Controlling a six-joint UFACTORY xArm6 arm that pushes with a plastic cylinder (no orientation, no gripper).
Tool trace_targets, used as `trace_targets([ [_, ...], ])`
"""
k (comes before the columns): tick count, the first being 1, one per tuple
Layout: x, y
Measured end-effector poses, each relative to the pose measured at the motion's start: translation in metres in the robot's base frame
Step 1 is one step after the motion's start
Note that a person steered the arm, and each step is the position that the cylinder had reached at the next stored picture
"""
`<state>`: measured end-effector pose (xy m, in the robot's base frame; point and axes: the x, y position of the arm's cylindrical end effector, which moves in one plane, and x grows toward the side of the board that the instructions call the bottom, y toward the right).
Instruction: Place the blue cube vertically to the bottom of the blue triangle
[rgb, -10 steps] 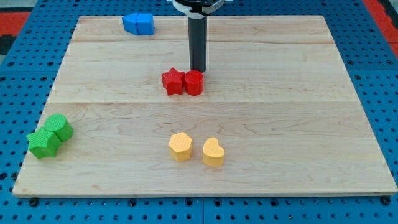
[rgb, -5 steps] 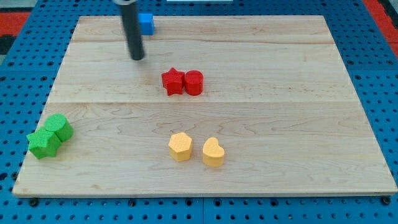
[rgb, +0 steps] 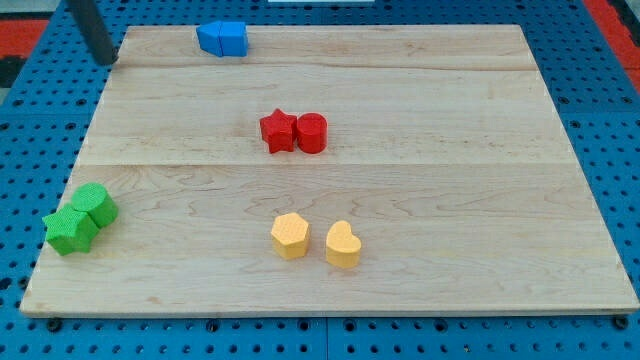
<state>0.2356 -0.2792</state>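
Observation:
Two blue blocks touch side by side near the view's top left of the wooden board (rgb: 450, 150). The left one (rgb: 210, 38) is the triangle and the right one (rgb: 233, 38) is the cube. My tip (rgb: 106, 60) is at the view's top left, just off the board's left edge, well to the left of the blue pair and touching no block.
A red star (rgb: 278, 131) and a red cylinder (rgb: 312, 132) touch near the board's middle. A yellow hexagon (rgb: 290, 236) and a yellow heart (rgb: 343, 245) sit near the bottom. Two green blocks (rgb: 80, 218) sit at the bottom left edge.
My tip has swept left and upward, from just above the red cylinder, past the blue blocks, to the board's top left edge. No block has moved.

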Motion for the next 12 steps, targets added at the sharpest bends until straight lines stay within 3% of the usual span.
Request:
trace_targets([
  [1, -0.044, 0.044],
  [4, -0.036, 0.129],
  [5, -0.043, 0.133],
  [6, -0.044, 0.188],
  [7, -0.025, 0.199],
  [8, 0.007, 0.171],
  [9, 0.002, 0.165],
  [10, -0.042, 0.163],
  [11, -0.036, 0.117],
  [12, -0.005, 0.138],
])
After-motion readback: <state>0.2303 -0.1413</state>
